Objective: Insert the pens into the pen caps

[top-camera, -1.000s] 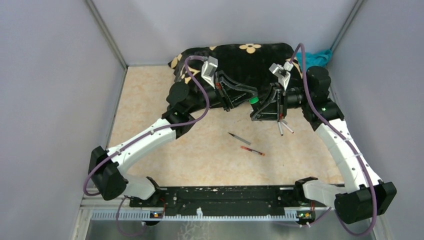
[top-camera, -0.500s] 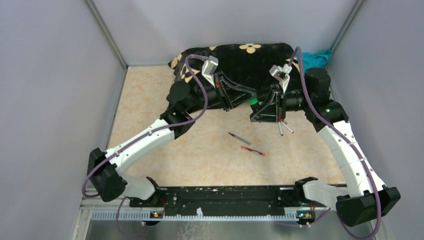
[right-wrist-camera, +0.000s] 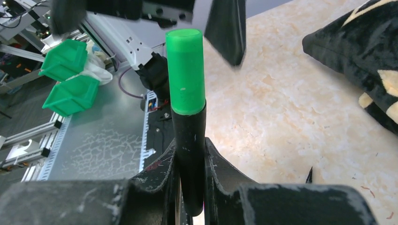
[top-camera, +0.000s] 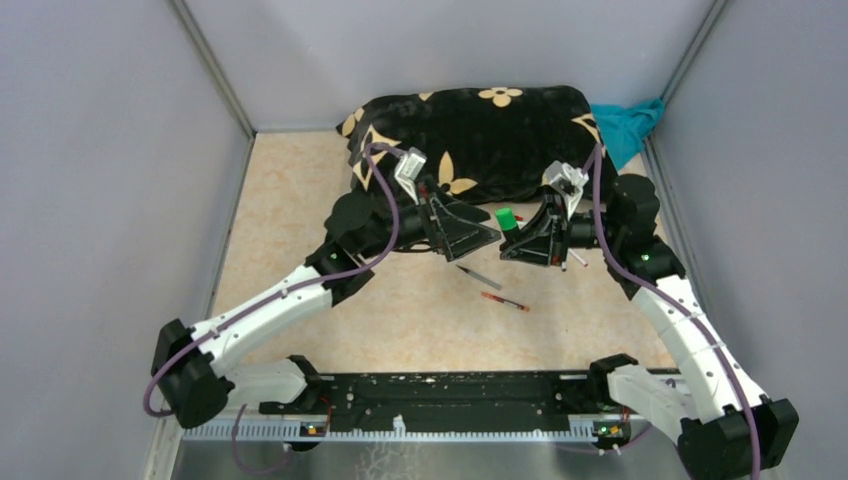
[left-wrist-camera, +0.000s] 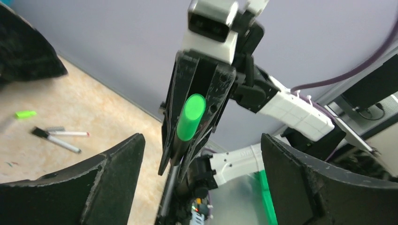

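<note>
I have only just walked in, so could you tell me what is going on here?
The right gripper is shut on a black marker, whose green cap is already on its end. The left gripper stands open facing it, holding nothing. A grey pen and a red pen lie loose on the table between the arms.

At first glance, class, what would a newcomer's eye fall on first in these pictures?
The bright green end of the black marker, clamped in the right gripper near the table's middle. Facing it, the left gripper stands wide open. Behind them a black flowered cushion lies along the far edge.
</note>
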You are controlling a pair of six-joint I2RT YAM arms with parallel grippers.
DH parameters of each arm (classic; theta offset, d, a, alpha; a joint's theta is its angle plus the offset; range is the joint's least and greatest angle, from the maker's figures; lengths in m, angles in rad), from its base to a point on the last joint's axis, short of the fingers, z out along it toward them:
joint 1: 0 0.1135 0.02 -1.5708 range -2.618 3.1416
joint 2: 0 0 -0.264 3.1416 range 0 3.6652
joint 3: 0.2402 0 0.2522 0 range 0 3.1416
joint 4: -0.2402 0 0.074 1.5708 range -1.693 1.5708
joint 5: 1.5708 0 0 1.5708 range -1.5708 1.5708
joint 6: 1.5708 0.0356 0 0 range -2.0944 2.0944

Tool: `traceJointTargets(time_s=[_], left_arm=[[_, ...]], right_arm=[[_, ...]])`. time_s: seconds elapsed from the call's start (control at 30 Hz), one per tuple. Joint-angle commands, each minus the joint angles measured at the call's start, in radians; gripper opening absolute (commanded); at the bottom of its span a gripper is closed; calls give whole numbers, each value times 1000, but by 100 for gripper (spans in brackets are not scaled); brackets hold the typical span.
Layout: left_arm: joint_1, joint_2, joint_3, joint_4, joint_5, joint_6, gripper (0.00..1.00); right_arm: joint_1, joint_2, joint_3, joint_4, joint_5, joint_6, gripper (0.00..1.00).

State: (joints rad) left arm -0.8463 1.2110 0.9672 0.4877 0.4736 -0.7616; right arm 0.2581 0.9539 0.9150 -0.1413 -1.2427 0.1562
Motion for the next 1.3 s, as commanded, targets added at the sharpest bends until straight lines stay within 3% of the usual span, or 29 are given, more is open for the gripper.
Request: traceJointTargets(time_s=[0.0, 0.17, 0.37, 0.5, 1.0, 1.27], left_arm=[[3, -94, -64, 106, -111, 102, 99], [4, -124, -137, 177, -141, 124, 99], [3, -131, -251, 324, -82, 84, 99], [3, -127, -295, 288, -59, 93, 99], [-44, -82, -415, 447, -68, 158, 98], [-66, 39, -363, 539, -18, 142, 87]], right_arm=[[-18, -67, -66, 68, -20, -29, 0], [-24, -95, -154, 210, -55, 85, 0], [-34, -133, -248, 289, -60, 175, 0], [-46, -144, -312, 373, -46, 252, 0], [-66, -138, -348, 342, -29, 225, 0], [-66, -118, -344, 368, -27, 240, 0]])
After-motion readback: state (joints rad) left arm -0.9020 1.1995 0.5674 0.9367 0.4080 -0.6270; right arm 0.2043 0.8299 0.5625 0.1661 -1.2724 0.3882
